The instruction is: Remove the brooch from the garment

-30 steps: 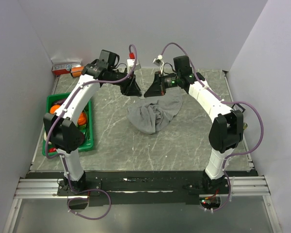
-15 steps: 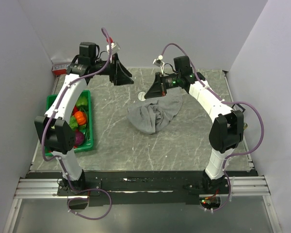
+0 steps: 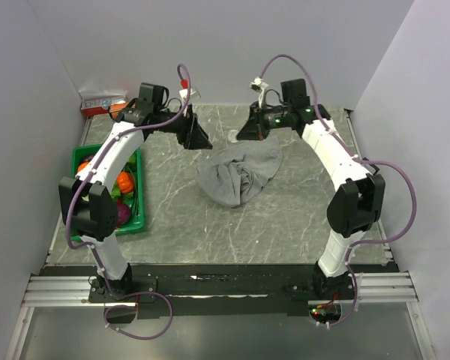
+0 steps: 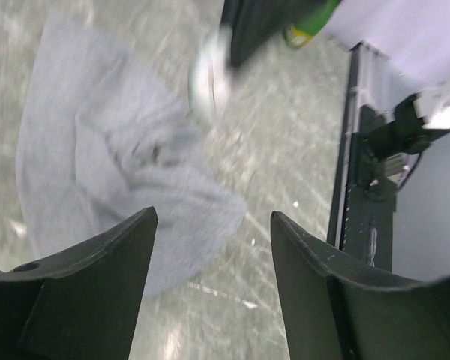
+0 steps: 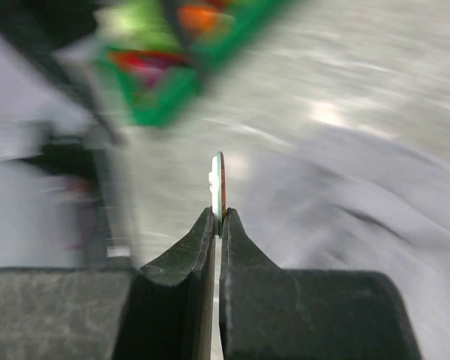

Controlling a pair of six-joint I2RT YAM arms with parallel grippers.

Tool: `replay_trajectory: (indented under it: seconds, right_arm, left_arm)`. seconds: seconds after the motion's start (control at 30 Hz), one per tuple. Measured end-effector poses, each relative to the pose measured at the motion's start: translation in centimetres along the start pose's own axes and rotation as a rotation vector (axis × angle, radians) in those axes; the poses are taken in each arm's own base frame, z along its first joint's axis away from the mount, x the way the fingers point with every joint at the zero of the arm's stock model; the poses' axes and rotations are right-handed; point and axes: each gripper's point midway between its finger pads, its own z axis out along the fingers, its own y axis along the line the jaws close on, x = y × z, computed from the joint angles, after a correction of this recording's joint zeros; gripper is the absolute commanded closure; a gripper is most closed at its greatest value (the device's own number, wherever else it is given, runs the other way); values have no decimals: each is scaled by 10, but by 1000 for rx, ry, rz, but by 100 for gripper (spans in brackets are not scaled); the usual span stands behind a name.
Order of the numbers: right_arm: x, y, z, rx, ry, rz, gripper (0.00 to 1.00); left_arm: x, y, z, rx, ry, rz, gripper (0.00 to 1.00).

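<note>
The grey garment [image 3: 240,174] lies rumpled on the middle of the table. My right gripper [image 3: 244,133] is shut on the brooch [image 3: 235,136], a small whitish disc held just beyond the garment's far edge. In the right wrist view the brooch [image 5: 219,184] stands edge-on between the shut fingertips of my right gripper [image 5: 218,216], with the garment [image 5: 360,195] blurred behind. My left gripper [image 3: 199,137] is open and empty, left of the brooch. In the left wrist view, my open left gripper [image 4: 214,217] looks over the garment [image 4: 112,150] and the blurred brooch [image 4: 210,75].
A green crate [image 3: 133,217] with orange and red items stands at the left table edge, also blurred in the right wrist view [image 5: 180,71]. A red-and-white box [image 3: 101,103] lies at the far left corner. Walls close in the table on three sides.
My right gripper has drawn back and right with the brooch, off the garment's edge. My left arm swung up and left, then came back down near the garment's far left.
</note>
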Motion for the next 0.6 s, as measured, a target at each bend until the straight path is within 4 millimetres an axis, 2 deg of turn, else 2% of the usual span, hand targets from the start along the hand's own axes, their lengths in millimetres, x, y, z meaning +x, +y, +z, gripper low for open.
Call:
replay_trajectory:
  seconds: [0.07,0.17,0.27,0.37,0.47,0.53,0.6]
  right_arm:
    - [5,-26,-17,152,26,-50,100]
    - [19,-67,-55,419,139,-129,100]
    - [38,-106,-99,681,298,-180,100]
    - [72,-142,-141,905,470,-193,100]
    - [125,-172,-187,1092,682,-169,100]
    - [155,-184,-214,1182,816,-164,100]
    - [170,-192,-234,1255,907,-179,100]
  left_arm:
    - [15,8,2,-32,27,-33,32]
    - [34,18,3,-73,62,-73,31]
    - [40,23,2,-100,75,-85,31]
    - [40,24,2,-106,75,-83,31]
    - [40,26,2,-114,77,-88,31]
    - [37,28,3,-117,75,-83,31]
    - [34,31,3,-120,75,-80,31]
